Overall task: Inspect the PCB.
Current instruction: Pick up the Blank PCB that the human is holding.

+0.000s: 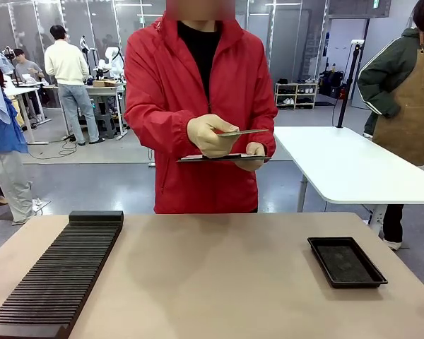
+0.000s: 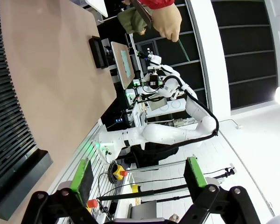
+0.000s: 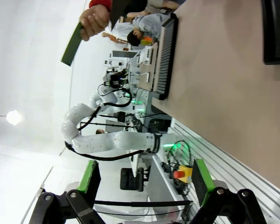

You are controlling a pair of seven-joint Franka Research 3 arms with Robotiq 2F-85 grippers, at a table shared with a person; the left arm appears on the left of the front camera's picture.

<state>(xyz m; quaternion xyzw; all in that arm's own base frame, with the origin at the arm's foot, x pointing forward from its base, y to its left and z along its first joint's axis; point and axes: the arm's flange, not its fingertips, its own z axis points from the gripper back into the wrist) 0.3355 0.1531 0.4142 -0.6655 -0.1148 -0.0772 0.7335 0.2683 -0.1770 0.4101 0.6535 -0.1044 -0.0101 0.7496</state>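
Observation:
A person in a red jacket stands at the far side of the table and holds the PCB (image 1: 242, 132) level at chest height, edge-on in the front view, in a bare hand (image 1: 208, 134). In the right wrist view the PCB (image 3: 72, 44) is a dull green slab sticking out of the hand (image 3: 94, 19). The other hand holds a dark flat tablet (image 1: 222, 158) just under the board. My left gripper (image 2: 137, 175) is open with nothing between its green pads (image 2: 81, 175). My right gripper (image 3: 144, 179) is open too, far from the board.
A long black slotted rack (image 1: 56, 275) lies on the beige table (image 1: 212, 282) at the left. A shallow black tray (image 1: 346, 261) sits at the right. A second person in an apron (image 1: 410, 106) stands by a white table (image 1: 346, 166) at the back right.

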